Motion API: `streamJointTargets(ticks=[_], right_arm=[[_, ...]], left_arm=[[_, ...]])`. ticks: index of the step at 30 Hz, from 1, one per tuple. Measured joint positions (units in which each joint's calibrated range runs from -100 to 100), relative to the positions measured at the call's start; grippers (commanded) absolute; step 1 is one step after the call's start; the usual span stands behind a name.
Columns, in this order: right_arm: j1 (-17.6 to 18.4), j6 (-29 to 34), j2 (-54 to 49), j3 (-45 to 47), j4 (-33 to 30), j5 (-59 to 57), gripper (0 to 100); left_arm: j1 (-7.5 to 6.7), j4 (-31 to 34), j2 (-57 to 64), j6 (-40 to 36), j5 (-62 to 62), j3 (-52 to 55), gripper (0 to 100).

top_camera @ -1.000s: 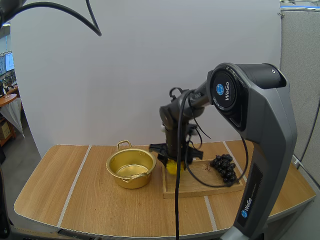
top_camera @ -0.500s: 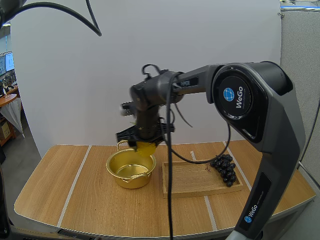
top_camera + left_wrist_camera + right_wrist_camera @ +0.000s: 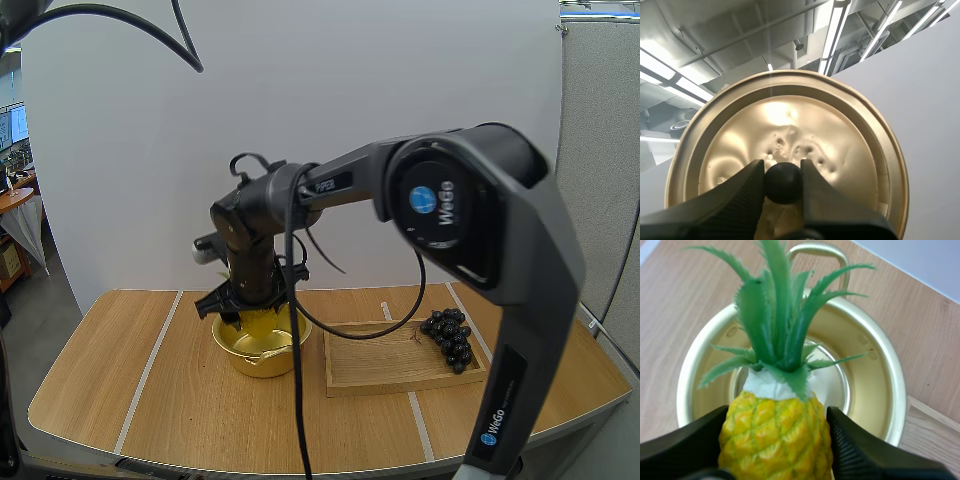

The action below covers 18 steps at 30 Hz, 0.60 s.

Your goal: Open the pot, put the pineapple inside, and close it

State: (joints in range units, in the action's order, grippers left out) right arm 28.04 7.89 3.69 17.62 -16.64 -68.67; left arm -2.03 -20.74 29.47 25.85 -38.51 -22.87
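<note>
Right hand (image 3: 777, 452) is clamped round the pineapple (image 3: 774, 422), firm and probably light plastic, over the open pot (image 3: 879, 390), left hand (image 3: 782, 175) pinching the lid (image 3: 845, 145) by its knob (image 3: 783, 183).

bright, even light, soft glare across the golden lid (image 3: 840, 150)

Pot (image 3: 262, 365) mouth uncovered, yet crowded from above
The right gripper (image 3: 250, 308) with the pineapple (image 3: 776, 435) hangs over its rim (lid (image 3: 790, 125) pinched in the left gripper (image 3: 782, 175)); the tray (image 3: 380, 362) beside it lies bare up to the grapes (image 3: 450, 338).
</note>
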Motion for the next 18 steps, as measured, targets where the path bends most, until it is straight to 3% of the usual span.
streamJointTargets(ticks=[18], right_arm=[[-1.77, 0.92, 6.32, 0.00, -1.77, 3.11, 0]], left_arm=[[0.00, 0.00, 0.00, 0.00, 0.00, 0.00, 0]])
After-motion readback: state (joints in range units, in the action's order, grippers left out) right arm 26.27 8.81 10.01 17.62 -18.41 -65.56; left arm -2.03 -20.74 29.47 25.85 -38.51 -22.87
